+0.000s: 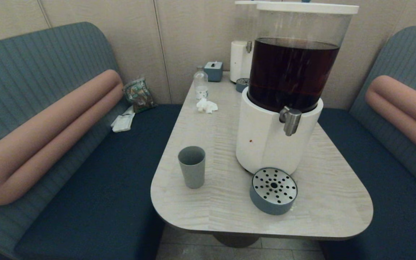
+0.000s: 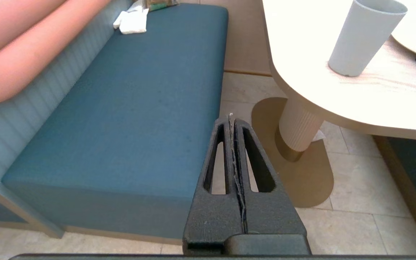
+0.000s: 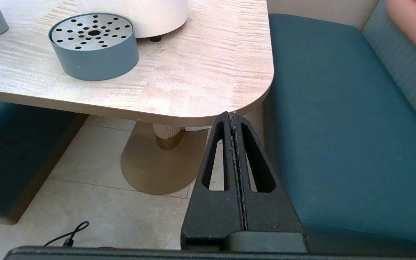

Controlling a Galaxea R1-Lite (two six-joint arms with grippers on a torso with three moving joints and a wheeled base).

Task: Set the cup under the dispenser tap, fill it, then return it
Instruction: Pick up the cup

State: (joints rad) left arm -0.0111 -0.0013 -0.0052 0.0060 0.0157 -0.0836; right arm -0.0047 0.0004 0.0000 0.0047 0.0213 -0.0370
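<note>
I see the cup (image 1: 191, 167) upright at nine o'clock of the dispenser tap (image 1: 290, 121), well apart. Left gripper (image 2: 230, 117) and right gripper (image 3: 231, 115) hang below the table (image 1: 323, 202), both pressed together, empty.

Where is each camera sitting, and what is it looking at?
Head view: up high, looking down at the table, cup and dispenser tap; no arms show.
Left wrist view: low beside the table, facing the cup; the left gripper is shut.
Right wrist view: low, facing the drip tray; the right gripper is shut.
Shared: head and left wrist both see the cup.
</note>
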